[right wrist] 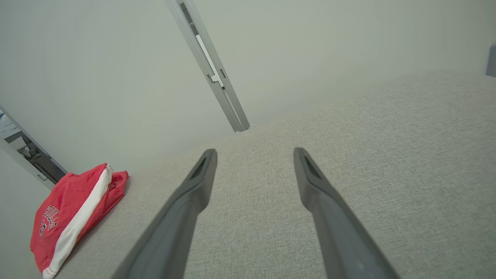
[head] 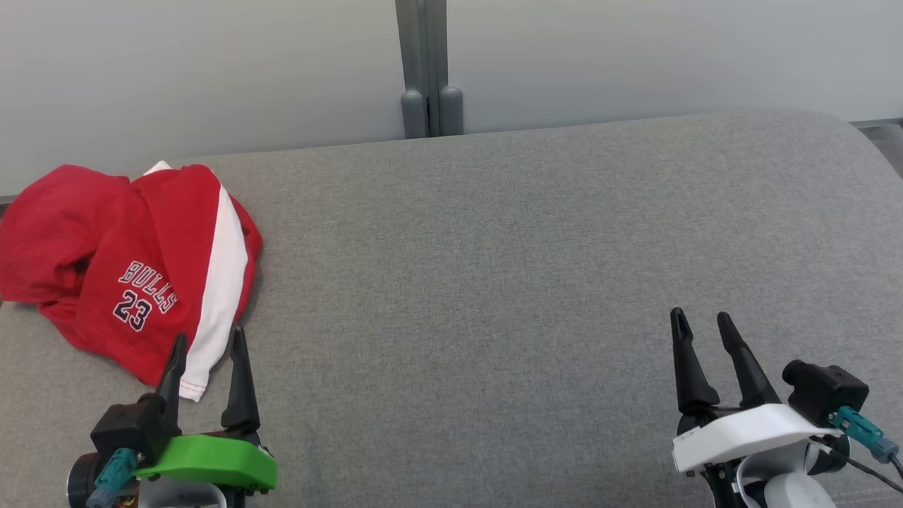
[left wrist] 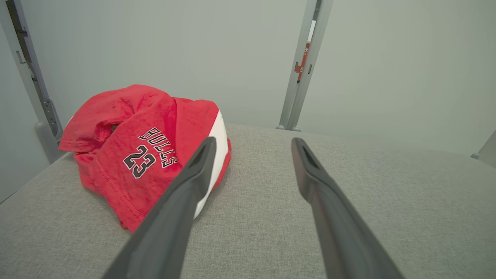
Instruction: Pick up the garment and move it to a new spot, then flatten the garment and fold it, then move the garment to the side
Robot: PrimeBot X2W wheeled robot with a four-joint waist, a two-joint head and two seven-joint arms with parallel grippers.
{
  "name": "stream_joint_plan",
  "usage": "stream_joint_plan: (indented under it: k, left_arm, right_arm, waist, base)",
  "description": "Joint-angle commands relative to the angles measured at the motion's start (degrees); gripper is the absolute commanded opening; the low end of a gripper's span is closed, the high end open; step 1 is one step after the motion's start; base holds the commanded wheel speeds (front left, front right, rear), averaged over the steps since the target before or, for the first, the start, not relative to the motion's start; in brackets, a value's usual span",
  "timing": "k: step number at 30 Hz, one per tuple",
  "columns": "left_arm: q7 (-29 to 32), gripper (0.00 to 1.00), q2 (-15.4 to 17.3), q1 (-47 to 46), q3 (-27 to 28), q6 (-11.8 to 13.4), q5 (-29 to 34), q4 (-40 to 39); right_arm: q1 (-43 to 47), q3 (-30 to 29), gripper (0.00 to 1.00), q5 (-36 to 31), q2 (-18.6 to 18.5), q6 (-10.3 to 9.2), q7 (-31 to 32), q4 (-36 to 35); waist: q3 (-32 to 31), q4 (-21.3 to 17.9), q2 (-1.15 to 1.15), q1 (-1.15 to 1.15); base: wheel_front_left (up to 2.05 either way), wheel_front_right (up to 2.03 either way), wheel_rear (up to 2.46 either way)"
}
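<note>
Grey fabric surface (head: 494,282): spans the head view from edge to edge, with a rounded far corner at 2 o'clock.
Pale wall (head: 211,70): runs behind the surface across the top.
Garment (head: 134,268): red with a white side stripe, printed "BULLS 23". It lies crumpled (not flattened) at 9 o'clock on the surface, against its left edge.
Left gripper (head: 209,334): at 7 o'clock, green-bodied, 2 dark fingers spread apart and holding nothing. The fingertips are in the air, short of the garment. In the left wrist view the garment lies ahead toward 10 o'clock. There is no contact.
Right gripper (head: 700,313): at 5 o'clock, white-bodied, fingers spread apart over bare fabric, well apart from the garment.
Grey post (head: 429,70): upright at 12 o'clock, between the wall panels.
</note>
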Motion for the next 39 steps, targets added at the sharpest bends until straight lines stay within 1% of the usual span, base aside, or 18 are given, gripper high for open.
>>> stream_joint_plan:
  k: [1, 14, 27, 34, 39]
  left_arm:
    - [-0.46, 1.00, 0.63, 0.42, 0.00, 0.26, 1.49, -0.19]
    - [-2.01, 1.00, 1.15, 0.69, -0.81, 0.92, 7.43, 0.42]
    - [-3.37, 1.00, 1.27, 0.53, -1.41, 0.57, 11.90, 1.98]
    - [-4.15, 1.00, 1.10, 0.46, -1.53, 0.27, 13.28, 2.82]
    - [-3.57, 1.00, 0.99, 0.53, -1.91, 0.67, 12.68, 2.60]
  right_arm:
    - [0.27, -0.10, 1.00, -1.54, -0.32, 0.16, -0.56, -0.60]
    - [0.89, 0.07, 1.00, -7.89, -0.35, 0.18, -2.11, -0.54]
    - [1.09, 0.74, 1.00, -13.33, -0.37, 0.18, -3.37, 0.00]
    - [1.36, 1.01, 1.00, -15.40, -0.39, 0.18, -3.77, 0.19]
    - [1.48, 0.65, 1.00, -14.93, -0.38, 0.12, -3.36, 0.14]
  waist:
    - [0.00, 0.03, 0.00, 0.00]
    - [0.01, 0.09, 0.00, 0.00]
    - [-0.31, 0.30, 0.00, 0.00]
    - [-0.79, 0.43, 0.00, 0.00]
    - [-1.07, 0.58, 0.00, 0.00]
  base:
    - [0.00, 0.00, 0.00]
    - [0.00, 0.00, 0.00]
    - [0.00, 0.00, 0.00]
    - [0.00, 0.00, 0.00]
    - [0.00, 0.00, 0.00]
